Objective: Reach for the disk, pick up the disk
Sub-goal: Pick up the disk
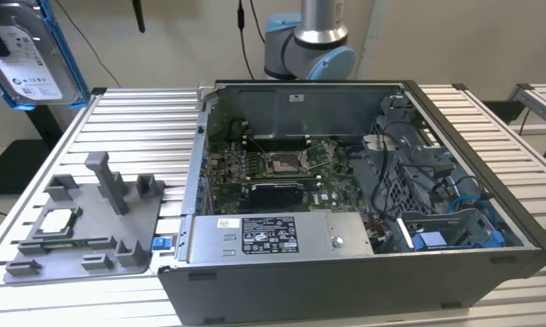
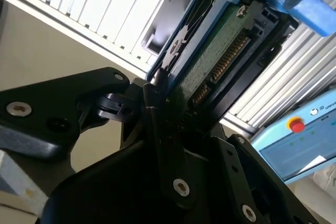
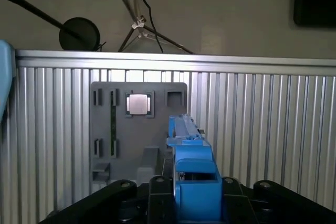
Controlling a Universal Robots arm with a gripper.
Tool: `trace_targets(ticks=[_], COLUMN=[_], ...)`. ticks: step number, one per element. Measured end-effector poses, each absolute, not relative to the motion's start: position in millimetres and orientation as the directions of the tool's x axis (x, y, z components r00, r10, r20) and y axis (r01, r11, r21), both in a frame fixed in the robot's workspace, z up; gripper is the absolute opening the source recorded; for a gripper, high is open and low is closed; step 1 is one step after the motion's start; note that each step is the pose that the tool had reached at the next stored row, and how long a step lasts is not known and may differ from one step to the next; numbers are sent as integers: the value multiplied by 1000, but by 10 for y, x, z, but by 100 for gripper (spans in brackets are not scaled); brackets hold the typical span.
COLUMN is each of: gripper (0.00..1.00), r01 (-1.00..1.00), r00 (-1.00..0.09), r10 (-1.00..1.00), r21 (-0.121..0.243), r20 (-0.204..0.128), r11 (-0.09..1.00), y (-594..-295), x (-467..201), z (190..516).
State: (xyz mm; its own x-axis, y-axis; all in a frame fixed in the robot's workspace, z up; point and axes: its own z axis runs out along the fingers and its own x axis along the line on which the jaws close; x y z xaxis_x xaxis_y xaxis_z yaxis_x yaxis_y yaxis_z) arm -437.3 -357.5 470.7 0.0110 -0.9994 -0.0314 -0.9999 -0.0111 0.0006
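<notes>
1. The disk [image 1: 32, 58] hangs in the air at the far end of the exterior view's left, above the table's [image 1: 136, 122] corner and well clear of its slatted surface. Its white label faces the camera and blue rails frame its edges.
2. In the second wrist view the gripper [image 2: 181, 106] is clamped on the disk [image 2: 220, 51]. The black fingers [image 2: 160, 124] press on its two flat faces, and the green circuit board side and the connector row show.
3. In the first wrist view the disk [image 3: 191, 182] stands edge-on between the fingers, with its blue rail running away from the camera.
4. Below it in that view lies a grey fixture plate [image 3: 139, 124] with a small square chip [image 3: 139, 103] seated in a pocket.
5. In the exterior view the same plate [image 1: 82, 225] sits on the near left of the table, just beside the open computer case [image 1: 345, 204].
6. A dark shape at the disk's left edge in the exterior view is probably part of the gripper, though it is cut off.
</notes>
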Motion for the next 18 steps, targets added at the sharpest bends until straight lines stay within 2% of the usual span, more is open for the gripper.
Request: trace_targets(ticks=[18], gripper=[0], r01=[-1000], r00=[11], r10=[-999], r21=[2], r20=[-31], r11=[-11], y=[-3575], x=[-3846], z=[4707])
